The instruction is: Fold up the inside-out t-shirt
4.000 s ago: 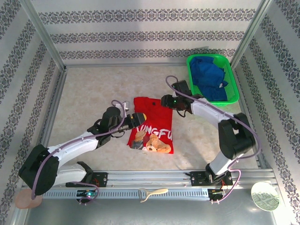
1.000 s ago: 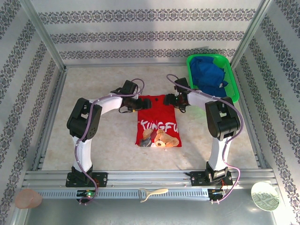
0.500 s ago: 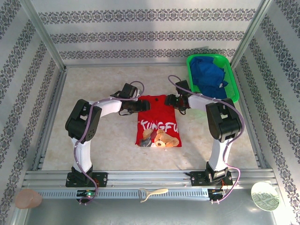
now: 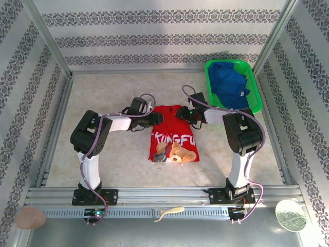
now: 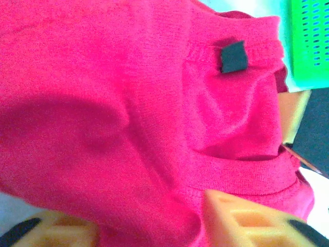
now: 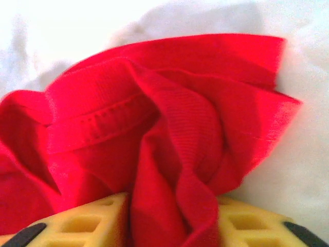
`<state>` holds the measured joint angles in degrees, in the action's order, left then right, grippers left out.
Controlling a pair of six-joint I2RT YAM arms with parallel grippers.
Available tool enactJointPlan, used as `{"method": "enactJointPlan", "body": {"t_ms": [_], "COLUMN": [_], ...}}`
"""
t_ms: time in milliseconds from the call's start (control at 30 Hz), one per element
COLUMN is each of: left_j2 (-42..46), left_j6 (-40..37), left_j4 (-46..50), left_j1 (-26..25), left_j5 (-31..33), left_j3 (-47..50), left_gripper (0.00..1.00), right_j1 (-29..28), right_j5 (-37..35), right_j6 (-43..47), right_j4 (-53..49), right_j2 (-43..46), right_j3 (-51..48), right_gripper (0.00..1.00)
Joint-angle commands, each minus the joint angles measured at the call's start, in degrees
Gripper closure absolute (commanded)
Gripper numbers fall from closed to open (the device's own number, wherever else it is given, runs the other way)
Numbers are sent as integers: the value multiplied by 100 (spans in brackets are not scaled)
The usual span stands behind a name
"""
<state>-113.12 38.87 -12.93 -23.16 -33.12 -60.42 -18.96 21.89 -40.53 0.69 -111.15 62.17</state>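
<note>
Garment: the inside-out t-shirt [image 4: 171, 123], bright red, lies near the middle of the table [image 4: 103, 98], roughly rectangular, its long side running from far to near.
Print: white lettering [image 4: 174, 139] crosses the middle of the cloth; a tan and grey figure [image 4: 175, 152] sits at the near hem.
Far edge: both far corners are met by the arms, one on each side.
Left gripper [image 4: 157, 119]: at the far left corner of the shirt, touching the cloth.
Left wrist view: red cloth lies between the two yellowish fingers [image 5: 241, 224]; the jaws stand partly apart, and whether they pinch the cloth cannot be told.
Collar: a ribbed neck band [image 5: 241, 177] curves across the left wrist view, with a small dark tag [image 5: 234, 56] on the cloth beyond it.
Right gripper [image 4: 181, 113]: at the far right corner of the shirt.
Right wrist view: a bunched fold of the shirt [image 6: 169, 154] rises between the yellow fingers [image 6: 77, 224] and reaches both inner faces; the jaws are part open around that fold, not yet closed on it.
Basket: green basket [image 4: 257, 107] at the far right corner of the table, well apart from the shirt.
Basket contents: a crumpled blue garment [image 4: 229, 85].
</note>
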Motion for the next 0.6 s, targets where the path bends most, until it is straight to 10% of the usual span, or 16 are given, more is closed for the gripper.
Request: {"method": "enactJointPlan", "body": {"t_ms": [0,200,333,567], "left_j2": [-143,-559,-667,438], "left_j6": [232,50,146,238], "left_j4": [-312,-400,-761,-1294], "left_j1": [63,207,289,438], "left_j5": [20,-13,-271,-175], "left_j3": [164,-11,-10,452], "left_gripper": [45,61,97,100], "right_j1": [-27,54,130,271], "right_j5": [339,660,800,827], "right_j6": [-167,-485,-585,-734], "right_j4": [82,509,764,894], "right_j2": [-250,-447,-291,608], "right_j3": [-104,-177,-334,-571], "right_gripper": [55,100,100,100]}}
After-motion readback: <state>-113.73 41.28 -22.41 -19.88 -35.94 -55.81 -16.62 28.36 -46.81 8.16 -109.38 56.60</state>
